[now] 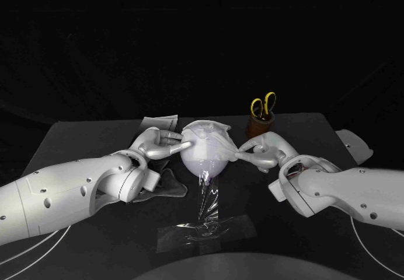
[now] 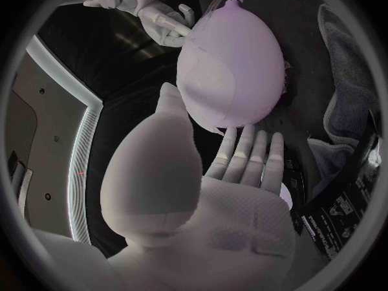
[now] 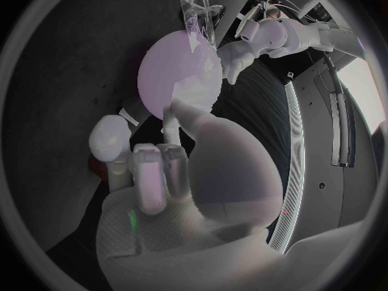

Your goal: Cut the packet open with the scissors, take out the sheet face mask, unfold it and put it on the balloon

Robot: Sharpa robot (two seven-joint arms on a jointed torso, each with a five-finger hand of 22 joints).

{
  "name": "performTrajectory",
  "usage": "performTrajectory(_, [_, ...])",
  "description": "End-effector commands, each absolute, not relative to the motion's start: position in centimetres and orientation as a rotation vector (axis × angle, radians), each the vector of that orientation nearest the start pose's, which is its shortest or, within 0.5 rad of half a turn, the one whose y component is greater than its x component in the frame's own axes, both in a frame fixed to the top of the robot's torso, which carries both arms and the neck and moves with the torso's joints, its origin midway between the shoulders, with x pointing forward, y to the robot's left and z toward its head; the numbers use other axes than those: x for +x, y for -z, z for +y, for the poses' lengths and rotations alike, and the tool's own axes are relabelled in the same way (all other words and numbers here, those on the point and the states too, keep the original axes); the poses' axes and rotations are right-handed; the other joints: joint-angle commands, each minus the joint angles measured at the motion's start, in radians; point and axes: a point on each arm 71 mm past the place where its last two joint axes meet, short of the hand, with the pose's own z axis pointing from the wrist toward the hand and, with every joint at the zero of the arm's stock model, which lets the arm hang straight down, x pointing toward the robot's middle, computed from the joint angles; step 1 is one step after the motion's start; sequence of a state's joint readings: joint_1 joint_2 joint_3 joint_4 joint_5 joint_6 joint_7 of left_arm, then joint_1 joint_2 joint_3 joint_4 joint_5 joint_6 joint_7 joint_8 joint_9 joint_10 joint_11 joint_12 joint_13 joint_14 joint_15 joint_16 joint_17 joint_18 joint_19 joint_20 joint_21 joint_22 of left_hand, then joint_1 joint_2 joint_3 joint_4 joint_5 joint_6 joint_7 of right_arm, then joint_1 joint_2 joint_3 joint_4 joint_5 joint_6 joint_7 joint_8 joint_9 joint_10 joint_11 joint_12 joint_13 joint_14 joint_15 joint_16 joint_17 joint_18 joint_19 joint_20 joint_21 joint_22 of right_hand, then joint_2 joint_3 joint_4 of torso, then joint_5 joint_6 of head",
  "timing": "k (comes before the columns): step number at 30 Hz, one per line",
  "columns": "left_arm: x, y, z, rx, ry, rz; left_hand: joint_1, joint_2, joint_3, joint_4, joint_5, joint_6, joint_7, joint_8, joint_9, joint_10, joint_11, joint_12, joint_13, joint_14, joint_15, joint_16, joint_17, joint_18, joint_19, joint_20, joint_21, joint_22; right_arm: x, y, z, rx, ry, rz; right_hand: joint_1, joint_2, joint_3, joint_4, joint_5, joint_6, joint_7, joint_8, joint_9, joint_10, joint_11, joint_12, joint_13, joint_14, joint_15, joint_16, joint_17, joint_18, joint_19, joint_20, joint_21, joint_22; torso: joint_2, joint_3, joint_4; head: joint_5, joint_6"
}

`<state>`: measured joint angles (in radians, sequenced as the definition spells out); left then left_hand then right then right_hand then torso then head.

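Sheet mask draped over top of balloon, mid-desk. Left hand: fingers straight, gripping nothing, tips at mask edge. Right hand: pinching mask edge between thumb and finger. Uneven push could tip balloon on flimsy clear stand; mask could slide off.

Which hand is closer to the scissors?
The right hand, just in front of the brown holder with the yellow-handled scissors; the left hand is across the balloon from them.

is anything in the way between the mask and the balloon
Nothing visible does: the mask lies on the balloon, with the left robot hand and right robot hand touching it from either side.
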<state>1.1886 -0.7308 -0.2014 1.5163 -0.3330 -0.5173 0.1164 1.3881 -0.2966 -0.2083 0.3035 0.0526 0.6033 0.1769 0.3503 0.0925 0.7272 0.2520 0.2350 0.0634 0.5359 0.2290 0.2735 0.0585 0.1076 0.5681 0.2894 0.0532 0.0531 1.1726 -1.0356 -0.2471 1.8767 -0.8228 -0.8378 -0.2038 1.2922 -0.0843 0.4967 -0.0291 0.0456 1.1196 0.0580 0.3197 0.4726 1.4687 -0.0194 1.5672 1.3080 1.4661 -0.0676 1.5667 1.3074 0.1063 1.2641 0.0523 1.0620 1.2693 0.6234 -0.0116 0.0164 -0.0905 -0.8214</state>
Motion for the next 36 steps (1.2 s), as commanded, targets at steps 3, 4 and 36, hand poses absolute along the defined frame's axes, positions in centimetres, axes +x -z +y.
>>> performTrajectory(3, [46.4,25.3,16.2,-0.898,1.046,1.812,0.017,0.001,-0.001,-0.001,0.003,0.004,0.119,0.003,0.002,0.000,0.001,-0.002,0.003,0.049,-0.001,0.018,0.008,-0.017,-0.009,0.000,0.001,0.002,38.5,23.3,-22.7,0.733,-0.750,1.684,0.009,0.004,-0.001,-0.005,0.003,0.021,-0.012,0.004,0.004,0.102,-0.007,0.004,0.263,0.105,-0.010,0.004,0.263,0.008,0.006,0.001,-0.001,0.001,0.001,-0.0003,0.0008,-0.001,-0.001])
performTrajectory(4, [46.5,25.3,16.2,-0.896,1.035,1.817,0.021,0.004,0.002,-0.001,0.002,0.016,0.119,0.011,0.005,0.004,0.000,-0.001,0.003,0.062,-0.002,0.023,0.010,-0.017,-0.008,0.000,0.002,0.002,38.5,23.3,-22.7,0.733,-0.750,1.683,0.009,0.004,-0.001,-0.005,0.003,0.021,-0.012,0.004,0.004,0.102,-0.007,0.004,0.263,0.105,-0.010,0.004,0.263,0.008,0.006,0.001,-0.001,0.001,0.000,-0.0005,0.0004,-0.002,-0.002])
performTrajectory(36, [47.1,25.7,15.6,-0.901,0.926,1.850,0.088,0.078,0.083,-0.004,-0.002,0.037,0.117,0.066,0.026,0.036,-0.007,0.035,0.005,0.158,-0.014,0.043,0.025,-0.010,0.030,0.000,0.019,0.012,39.0,23.5,-23.8,0.734,-0.714,1.682,0.007,0.004,0.002,-0.007,0.003,0.021,-0.012,0.004,0.004,0.102,-0.007,0.004,0.263,0.105,-0.010,0.004,0.263,0.008,0.008,0.001,0.002,0.003,0.000,-0.0003,0.0006,-0.011,-0.006])
